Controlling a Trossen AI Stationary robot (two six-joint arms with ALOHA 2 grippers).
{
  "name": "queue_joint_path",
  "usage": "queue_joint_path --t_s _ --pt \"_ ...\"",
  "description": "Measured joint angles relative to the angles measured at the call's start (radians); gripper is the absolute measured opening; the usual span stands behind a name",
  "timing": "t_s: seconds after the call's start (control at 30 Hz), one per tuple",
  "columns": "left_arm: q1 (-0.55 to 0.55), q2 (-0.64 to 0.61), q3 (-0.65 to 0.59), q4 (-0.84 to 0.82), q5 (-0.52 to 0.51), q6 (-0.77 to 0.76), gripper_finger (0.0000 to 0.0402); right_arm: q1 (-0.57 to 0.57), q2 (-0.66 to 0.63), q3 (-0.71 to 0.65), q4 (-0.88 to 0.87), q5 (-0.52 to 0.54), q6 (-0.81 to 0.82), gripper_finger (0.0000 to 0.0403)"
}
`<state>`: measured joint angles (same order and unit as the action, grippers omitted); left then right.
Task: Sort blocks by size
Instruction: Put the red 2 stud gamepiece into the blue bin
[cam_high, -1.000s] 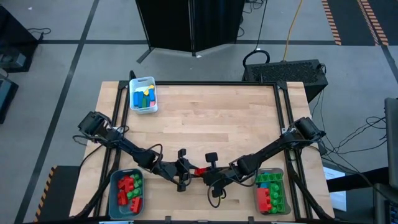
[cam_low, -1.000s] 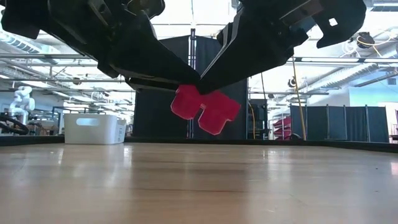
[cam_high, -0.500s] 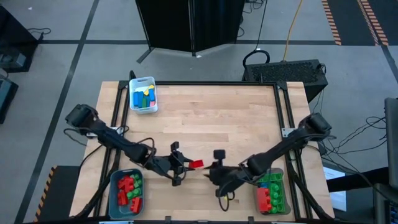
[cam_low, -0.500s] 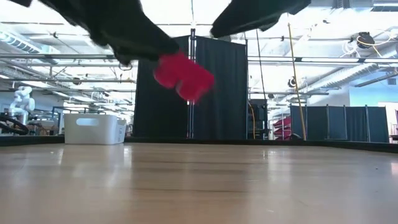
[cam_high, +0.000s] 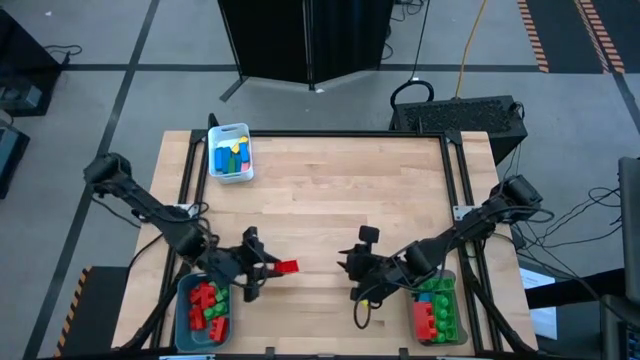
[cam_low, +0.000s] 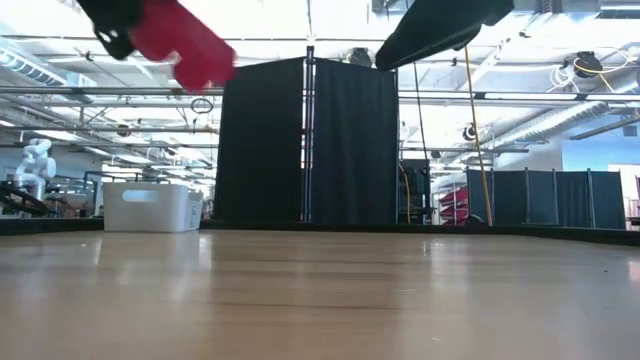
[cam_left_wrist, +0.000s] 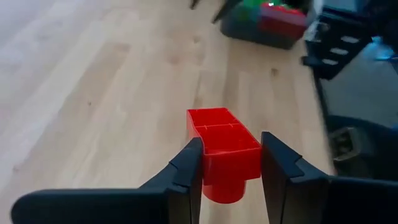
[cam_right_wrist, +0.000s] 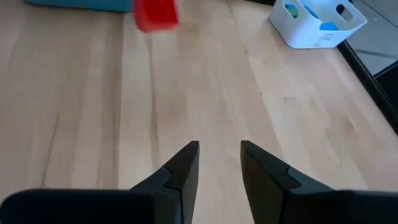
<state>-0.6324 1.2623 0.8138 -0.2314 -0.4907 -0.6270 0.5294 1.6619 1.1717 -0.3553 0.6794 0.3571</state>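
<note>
L gripper (cam_high: 268, 268) fingers (cam_left_wrist: 186, 171) clamped on a red block (cam_left_wrist: 221, 149), lower left of high view by my teal bin (cam_high: 181, 305); R gripper (cam_high: 352, 268) fingers (cam_right_wrist: 181, 163) parted, empty, lower centre-right.

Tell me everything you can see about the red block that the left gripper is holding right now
The red block is a glossy plastic brick, pinched on two opposite sides by the left gripper. Its hollow underside, split by a thin rib, faces the wrist camera, with one round stud at the gripper end. From above it juts out past the fingertips over bare wood, beside the teal bin. The low view shows it held clear of the table.
</note>
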Motion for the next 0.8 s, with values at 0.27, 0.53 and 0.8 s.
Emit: queue_joint_path --t_s 0.27,0.53,0.8 --pt "-0.133 -0.101 0.069 -0.294 0.016 -0.202 0.0091 -0.030 0.000 0.000 0.000 -0.046 -0.002 0.0105" --pt "-0.267 -0.121 0.162 -0.504 0.018 -0.384 0.0091 -0.033 0.000 0.000 0.000 -0.053 -0.002 0.0105" --pt "-0.348 -0.119 0.169 -0.626 0.059 -0.528 0.0091 -0.032 0.000 0.000 -0.002 -0.057 0.006 0.0105"
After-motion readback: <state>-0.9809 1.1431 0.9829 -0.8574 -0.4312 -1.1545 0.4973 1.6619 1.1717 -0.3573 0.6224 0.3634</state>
